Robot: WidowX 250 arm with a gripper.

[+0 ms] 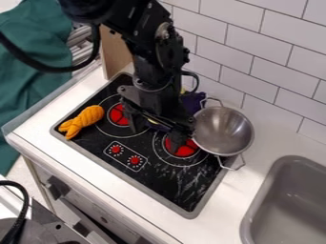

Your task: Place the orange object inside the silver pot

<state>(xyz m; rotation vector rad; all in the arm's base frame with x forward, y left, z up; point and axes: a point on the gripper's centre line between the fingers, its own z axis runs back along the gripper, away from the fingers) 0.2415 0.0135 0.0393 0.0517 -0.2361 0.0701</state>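
We see the orange object (83,120) lying on the left side of the black stove top (162,186), outside the pot. Its rounded, ridged body points toward the back, and its forked end lies near the stove's front left edge. Just beside it, to the right, is a red burner (118,115). A second red burner (183,149) lies farther right, and two small red dials (125,155) sit toward the front.

The black tool (157,140) hangs down over the middle of the stove, between the orange object and the pot, its two fingers spread wide. Behind and partly hidden by it we see something purple (193,101).

At the stove's right edge the silver pot (223,128) stands upright, its mouth facing up, with a wire handle on each of two opposite sides.

Around the stove is a white surface (274,137), with a grey sink (294,205) at lower right and white wall tiles (274,71) behind. A green cloth (32,81) hangs at upper left.
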